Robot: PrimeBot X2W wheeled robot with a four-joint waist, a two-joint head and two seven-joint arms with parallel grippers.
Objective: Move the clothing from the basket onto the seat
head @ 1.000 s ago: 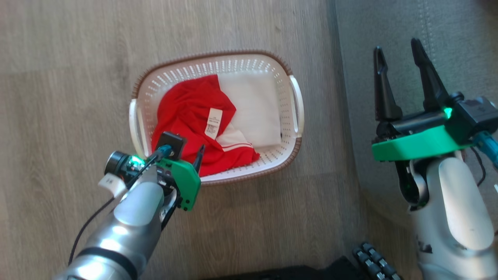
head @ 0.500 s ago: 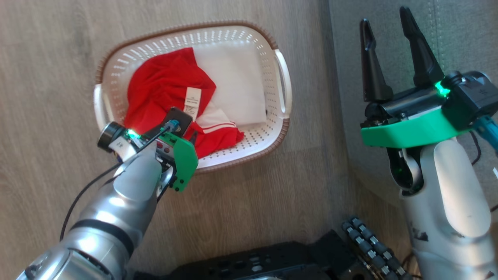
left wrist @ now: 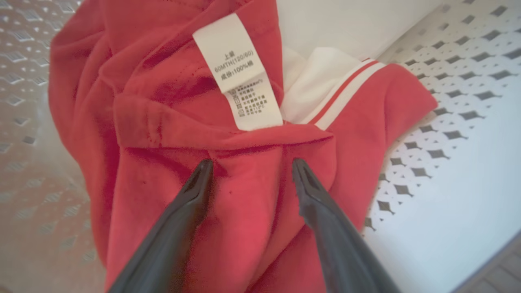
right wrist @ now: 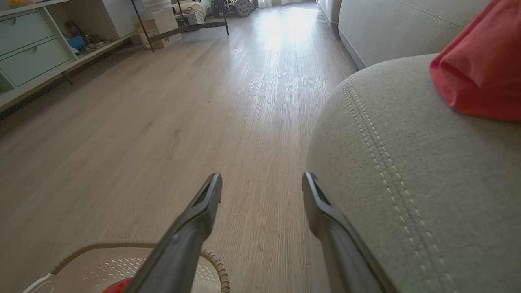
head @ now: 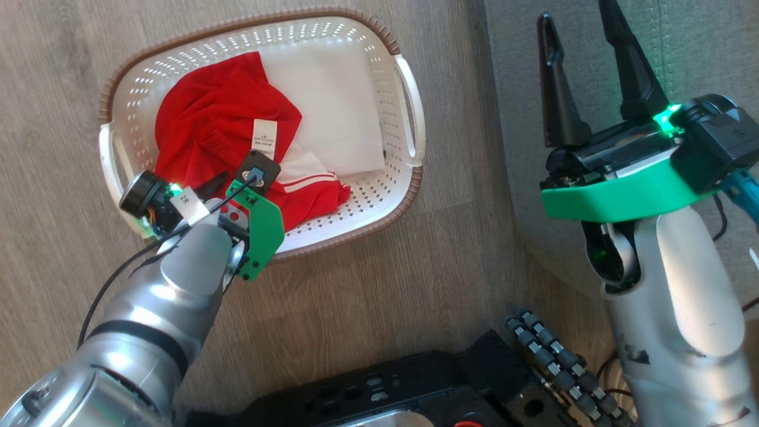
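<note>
We are about to grab: our left claw [left wrist: 250, 162], open and empty, has its tips at the crumpled red shirt [left wrist: 163, 122] in the white holey plastic basket [head: 409, 178] at the upper left, so next we should pinch, lift and carry it to the big grey cloth sofa [head: 699, 53] at the right.

Pale wood floor [right wrist: 163, 122], drawer unit [right wrist: 28, 53] at far left — box [right wrist: 160, 26] beyond
</note>
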